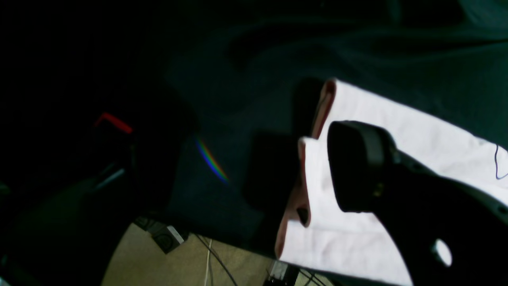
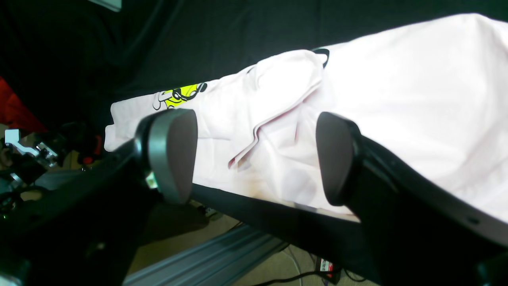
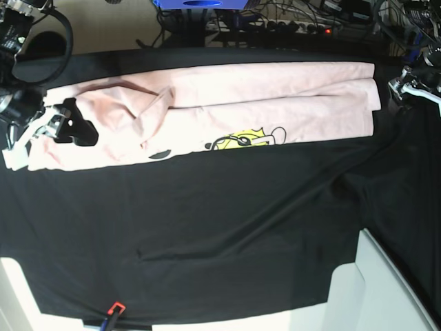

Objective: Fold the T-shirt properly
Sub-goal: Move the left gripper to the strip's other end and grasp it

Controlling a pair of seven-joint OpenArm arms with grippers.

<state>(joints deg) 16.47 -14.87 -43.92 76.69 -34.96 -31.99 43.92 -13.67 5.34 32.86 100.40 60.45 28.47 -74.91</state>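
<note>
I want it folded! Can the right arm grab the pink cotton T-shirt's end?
Probably yes: the right gripper is open well above the pale pink cotton T-shirt, with nothing between.

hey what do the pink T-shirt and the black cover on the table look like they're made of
T-shirt: soft matte knit, probably cotton; it creases limply and carries a flat printed cartoon.
Table cover: thin woven-looking black cloth, matte; it ripples into loose folds. The exact fibre cannot be told.
</note>
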